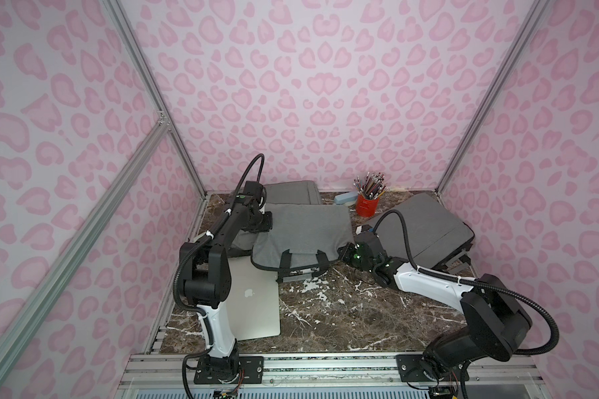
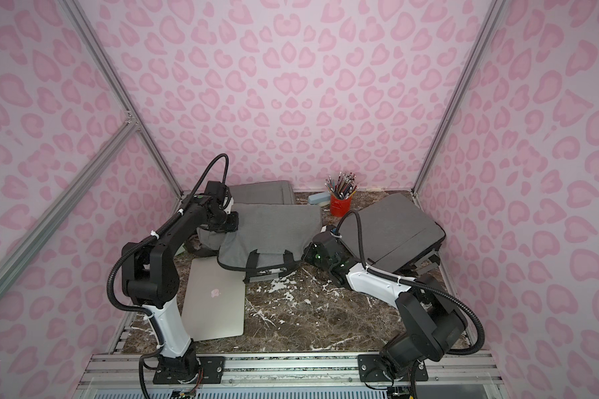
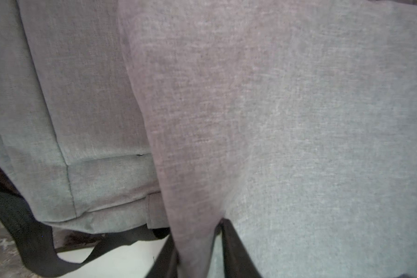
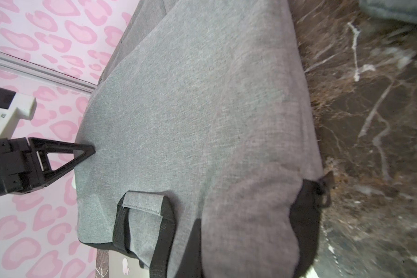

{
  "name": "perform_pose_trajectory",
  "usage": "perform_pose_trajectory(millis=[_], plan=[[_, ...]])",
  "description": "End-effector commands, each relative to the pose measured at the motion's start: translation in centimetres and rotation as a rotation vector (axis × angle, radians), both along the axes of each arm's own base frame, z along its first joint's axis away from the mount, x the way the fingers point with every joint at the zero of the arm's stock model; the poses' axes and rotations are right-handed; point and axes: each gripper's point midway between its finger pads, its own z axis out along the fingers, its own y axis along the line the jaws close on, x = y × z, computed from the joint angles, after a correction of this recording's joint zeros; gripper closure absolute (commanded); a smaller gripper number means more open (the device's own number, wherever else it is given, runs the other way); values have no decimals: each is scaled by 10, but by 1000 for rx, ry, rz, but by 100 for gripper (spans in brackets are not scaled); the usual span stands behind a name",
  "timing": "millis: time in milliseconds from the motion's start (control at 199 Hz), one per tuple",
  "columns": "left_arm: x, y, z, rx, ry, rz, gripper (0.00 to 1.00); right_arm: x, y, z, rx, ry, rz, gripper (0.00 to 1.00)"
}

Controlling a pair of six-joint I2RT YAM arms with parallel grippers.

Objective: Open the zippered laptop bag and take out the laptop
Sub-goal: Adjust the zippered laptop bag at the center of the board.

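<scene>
Laptop place: the laptop is lying closed, logo up, on the table, lower left of centre, already outside the bag.
Laptop axis: its long axis is running from frame bottom toward frame top, with the upper end being covered by the bag's lower-left edge.
Left gripper: the left gripper is being pressed to the bag's upper-left corner, with fabric lying between its fingers; clamped or loosened cannot be told.
Right gripper: the right gripper is being kept closed at the bag's right corner; a pinch on fabric is being shown.
Risk: if the bag is being dragged, the laptop could be shoved toward the front edge, or the pencil cup toppled.
</scene>
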Motion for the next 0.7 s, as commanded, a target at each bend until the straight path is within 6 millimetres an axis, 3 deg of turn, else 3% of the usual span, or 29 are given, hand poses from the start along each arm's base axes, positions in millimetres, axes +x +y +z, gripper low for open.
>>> perform_pose_trajectory(millis=[0,70,191,266,387,578,598,698], plan=[[10,-5,12,-1,-52,-34,51,-2,25,18,99,-50,90,100],[9,1,23,31,-78,-35,40,-2,22,15,82,-39,78,100],[4,2,53,41,-145,-62,30,-3,18,8,71,-6,51,100],[-1,0,67,65,-179,-87,14,-4,17,3,75,15,37,100],[-15,-11,84,37,-199,-130,10,-4,15,-3,82,40,14,100],[-64,-84,91,-44,-281,-410,9,-4,17,1,114,42,14,100],[-73,-91,81,-39,-274,-447,9,-4,18,2,117,41,17,100],[-104,-132,76,-86,-350,-629,9,-4,21,6,131,39,27,100]])
